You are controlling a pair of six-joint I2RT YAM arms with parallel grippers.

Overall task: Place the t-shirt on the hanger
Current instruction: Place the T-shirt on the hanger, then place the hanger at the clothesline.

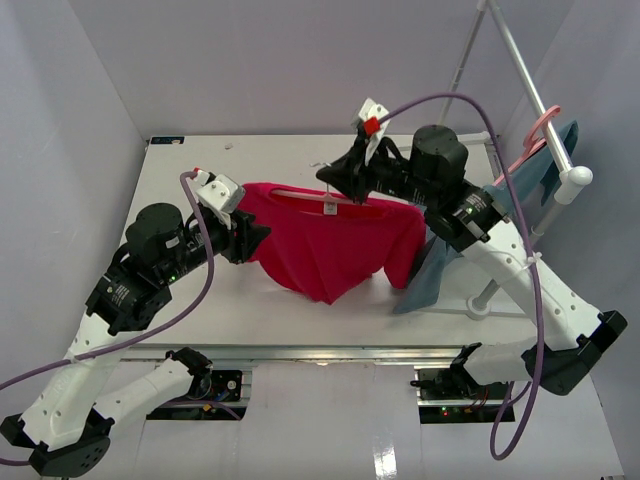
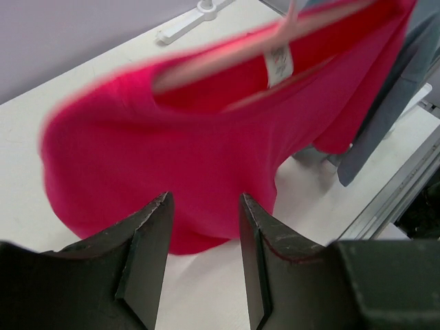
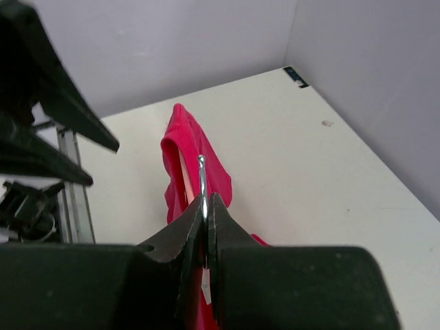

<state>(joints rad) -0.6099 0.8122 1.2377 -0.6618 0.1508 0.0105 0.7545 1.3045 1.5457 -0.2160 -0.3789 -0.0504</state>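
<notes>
A bare white desk [image 1: 300,150] sits boxed in by pale lavender walls [image 1: 300,60]. Over its middle the crimson t-shirt [image 1: 330,245] hangs on the pale-pink hanger [image 2: 227,60]. The right end effector [image 3: 205,203] is clamped on the hanger's hook. The left end effector [image 2: 204,206] stands apart and empty, just beside the shirt. A white rack [image 1: 530,95] at the right carries a blue-grey garment [image 1: 440,265].

The t-shirt [image 1: 330,240] hangs on the hanger [image 2: 227,58] over the table [image 1: 200,310]. The left gripper [image 1: 262,238] sits just beside it at 9 o'clock, the right gripper [image 1: 335,180] atop the hanger at 12, a second garment [image 1: 440,265] at 3 o'clock.
</notes>
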